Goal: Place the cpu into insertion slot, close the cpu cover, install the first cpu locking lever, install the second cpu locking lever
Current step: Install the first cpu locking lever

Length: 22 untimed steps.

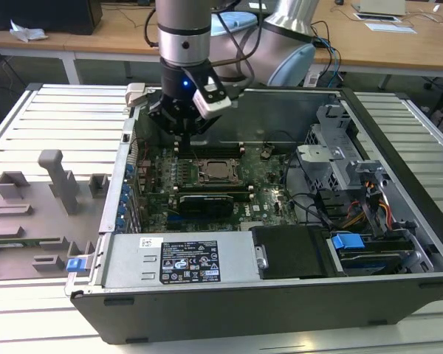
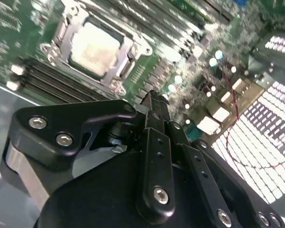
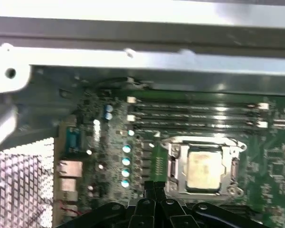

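Observation:
The cpu (image 1: 215,173) lies flat in the insertion slot on the green board, its silver-grey top facing up; it also shows in both wrist views (image 2: 94,47) (image 3: 203,170). The cpu cover (image 1: 201,177) (image 2: 128,53) (image 3: 174,164) is folded down around the chip and frames it, so the socket beneath is hidden. A thin metal lever (image 3: 199,139) runs along one edge of the cover. My gripper (image 1: 179,144) (image 2: 154,102) (image 3: 154,189) hangs above the board toward the exterior view's left of the socket. Its black fingers are shut, hold nothing and touch nothing.
Long memory slots (image 1: 210,151) run behind the socket and a long black card (image 1: 204,200) lies in front of it. The power supply (image 1: 181,262), drive cage (image 1: 340,158) and case walls (image 1: 295,99) hem the board in. Grey fixtures (image 1: 55,181) stand outside on the exterior view's left.

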Motion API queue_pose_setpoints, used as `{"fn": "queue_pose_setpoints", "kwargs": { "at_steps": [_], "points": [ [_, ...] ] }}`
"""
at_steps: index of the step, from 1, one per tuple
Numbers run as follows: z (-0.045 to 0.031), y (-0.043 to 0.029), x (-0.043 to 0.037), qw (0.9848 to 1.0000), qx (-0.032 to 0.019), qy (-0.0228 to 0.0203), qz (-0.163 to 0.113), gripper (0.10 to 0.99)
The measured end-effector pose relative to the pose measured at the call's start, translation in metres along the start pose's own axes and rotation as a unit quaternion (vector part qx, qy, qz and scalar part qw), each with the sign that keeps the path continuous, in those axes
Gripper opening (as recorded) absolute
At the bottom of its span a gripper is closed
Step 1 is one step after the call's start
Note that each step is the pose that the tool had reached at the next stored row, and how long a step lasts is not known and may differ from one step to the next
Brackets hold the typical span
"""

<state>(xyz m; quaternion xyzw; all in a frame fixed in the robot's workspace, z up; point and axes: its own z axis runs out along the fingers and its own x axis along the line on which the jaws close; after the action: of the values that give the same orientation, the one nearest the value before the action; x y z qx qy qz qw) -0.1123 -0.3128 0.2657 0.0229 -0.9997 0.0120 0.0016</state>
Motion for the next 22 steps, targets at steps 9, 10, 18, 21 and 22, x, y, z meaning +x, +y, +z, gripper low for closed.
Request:
{"fn": "queue_pose_setpoints", "kwargs": {
  "at_steps": [9,10,18,21,22],
  "points": [
    [0.0007,0.0261,0.0078,1.0000,-0.0023,-0.0002,0.000,0.106],
    [0.0008,0.0273,0.0078,1.0000,-0.0025,-0.0002,0.000,0.106],
    [0.0099,0.0276,-0.0336,1.0000,-0.0031,0.0092,0.000,0.106],
    [0.0143,0.0275,-0.0338,0.9999,-0.0068,0.0097,0.000,0.106],
    [0.0143,0.0273,-0.0338,0.9998,-0.0147,0.0093,0.000,0.106]
  ]
}}
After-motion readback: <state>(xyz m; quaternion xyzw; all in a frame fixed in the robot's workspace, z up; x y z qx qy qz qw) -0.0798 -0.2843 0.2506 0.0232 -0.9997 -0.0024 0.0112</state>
